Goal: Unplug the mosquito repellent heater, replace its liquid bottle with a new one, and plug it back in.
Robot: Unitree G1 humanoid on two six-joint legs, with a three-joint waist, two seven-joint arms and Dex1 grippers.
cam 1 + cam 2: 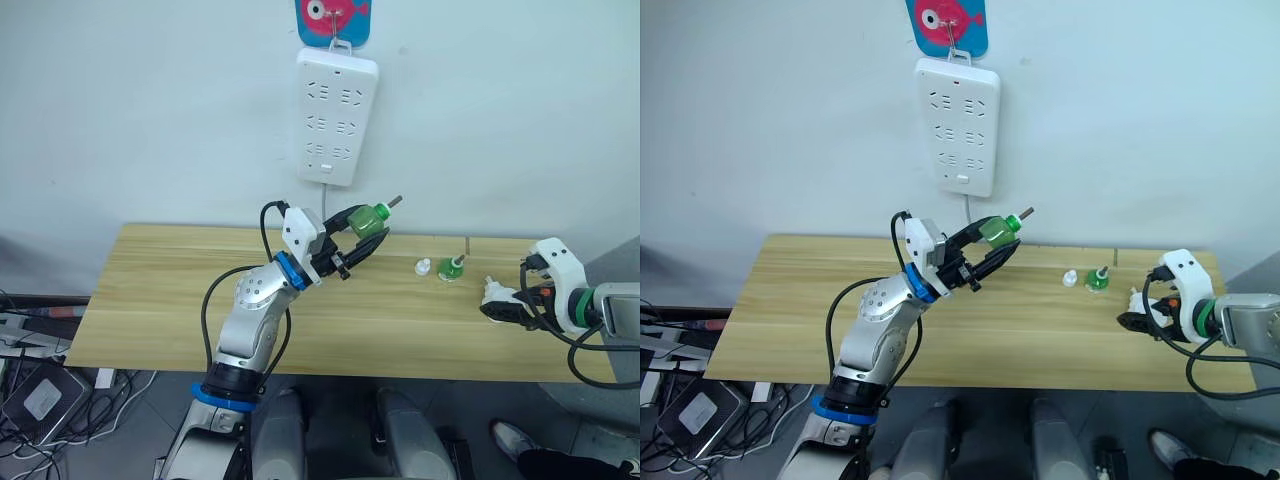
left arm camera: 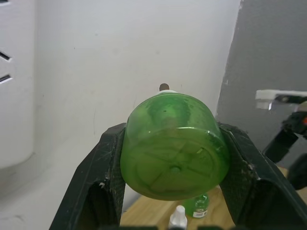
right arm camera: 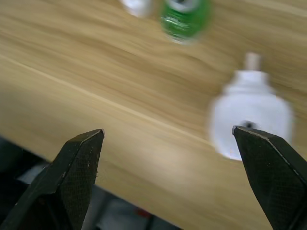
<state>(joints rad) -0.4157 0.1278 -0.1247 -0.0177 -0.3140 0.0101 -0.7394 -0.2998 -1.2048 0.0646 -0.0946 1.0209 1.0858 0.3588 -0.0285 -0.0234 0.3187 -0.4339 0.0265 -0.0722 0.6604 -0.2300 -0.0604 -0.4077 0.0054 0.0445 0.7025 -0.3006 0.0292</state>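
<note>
Right now the long wooden table (image 1: 180, 300) is carrying everything, with the white power strip (image 1: 337, 117) hanging on the wall above its far edge, every socket on it empty. So the heater is already unplugged, I'd say.

Over the middle of the table the left gripper (image 1: 362, 232) is holding a green bottle (image 1: 368, 221) up in the air, its two black fingers clamped on the bottle's sides. The bottle is lying nearly level, its wick end pointing toward the table's right end and slightly upward.

Near the right end the right gripper (image 3: 168, 139) is hovering well above the wood with its fingers spread wide and nothing between them. The mosquito repellent heater (image 1: 497, 297) is lying on the table close in front of that gripper, slightly to one side of its opening rather than centred in it. The right arm is clearly the nearer one.

Between the two grippers, toward the far edge, a second green bottle (image 1: 452, 268) is standing beside a small white cap (image 1: 424, 267).

The raised bottle's long axis is pointing well away from the heater, but the next move looks like the right gripper closing on the heater.
</note>
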